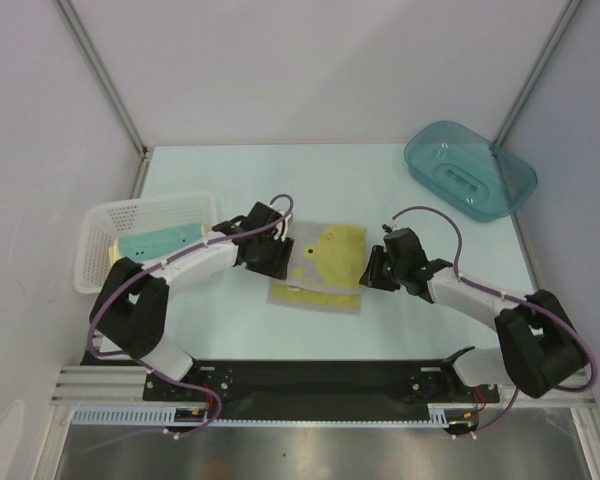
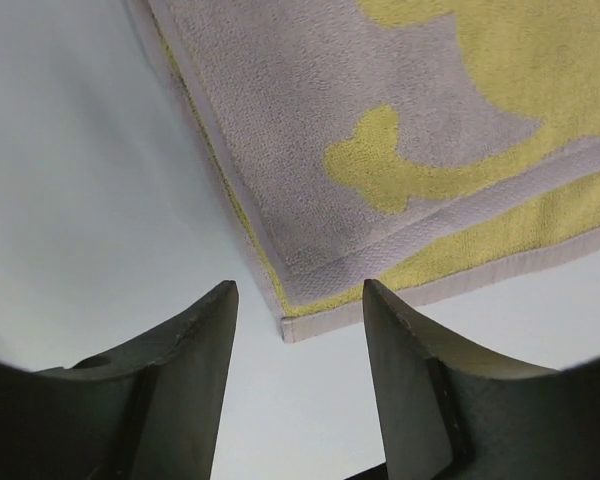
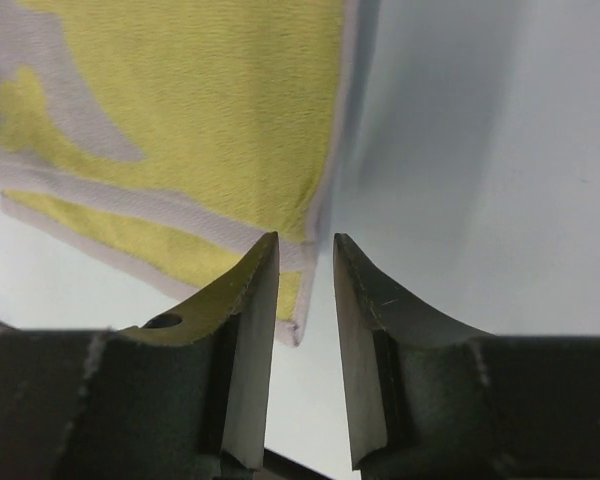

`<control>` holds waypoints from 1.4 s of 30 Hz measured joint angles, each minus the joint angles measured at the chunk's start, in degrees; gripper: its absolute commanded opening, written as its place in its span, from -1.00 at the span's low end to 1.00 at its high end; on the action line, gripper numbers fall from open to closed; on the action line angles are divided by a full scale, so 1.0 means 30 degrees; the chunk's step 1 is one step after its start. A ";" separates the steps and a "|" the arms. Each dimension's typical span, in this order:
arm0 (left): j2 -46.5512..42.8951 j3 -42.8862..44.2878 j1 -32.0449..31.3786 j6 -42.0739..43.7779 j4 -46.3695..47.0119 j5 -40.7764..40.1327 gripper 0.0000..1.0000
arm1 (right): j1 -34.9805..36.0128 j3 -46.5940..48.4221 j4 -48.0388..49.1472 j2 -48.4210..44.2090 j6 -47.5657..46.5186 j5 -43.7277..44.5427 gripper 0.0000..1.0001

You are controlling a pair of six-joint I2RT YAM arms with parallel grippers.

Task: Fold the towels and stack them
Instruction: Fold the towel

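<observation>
Terry cloth, grey-beige with yellow patches: the folded towel lies mid-frame on the desk. Looks light, floppy and not slippery, so I'd pinch it at the corners. Left hand is spread and empty at its left corner, right hand is parted narrowly, pinching nothing. No readable labels anywhere
</observation>
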 measured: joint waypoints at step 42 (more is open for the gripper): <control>-0.0109 -0.3708 0.1071 -0.5100 0.4852 0.2113 -0.34 | -0.2506 -0.2288 0.5042 0.1894 0.0153 -0.4415 -0.30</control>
